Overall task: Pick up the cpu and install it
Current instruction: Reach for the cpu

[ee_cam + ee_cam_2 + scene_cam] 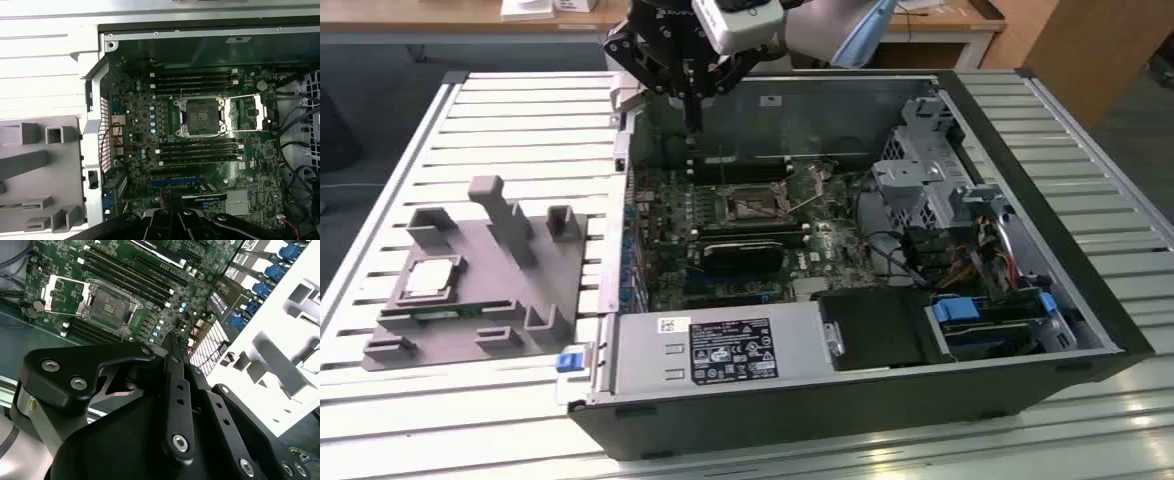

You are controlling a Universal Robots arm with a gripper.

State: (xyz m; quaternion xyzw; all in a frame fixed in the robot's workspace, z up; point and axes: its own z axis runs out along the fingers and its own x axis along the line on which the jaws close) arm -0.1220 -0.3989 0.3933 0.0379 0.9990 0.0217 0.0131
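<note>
**CPU and surroundings.** The cpu (pixel 430 277), silver top upward, lies flat on the grey fixture (pixel 520 262) at the exterior view's left. A narrow green memory stick (pixel 447 316) rests on the same fixture just beside it. The fixture stands on the slatted counter (pixel 520 120), next to the open computer case (pixel 1067 250).

Inside the case lies the motherboard (pixel 145 150). Its socket (pixel 200 115) is vacant, and the load plate (pixel 245 112) is swung open to one side. Long memory slots (pixel 197 150) flank the socket. A black module (pixel 747 250) sits on the board on the near side of the socket in the exterior view. A power supply (pixel 720 350) fills the near corner.

The gripper (pixel 691 155) hangs over the far part of the case interior, well apart from the cpu. Its fingers (pixel 175 347) are pressed together and grasp nothing.
</note>
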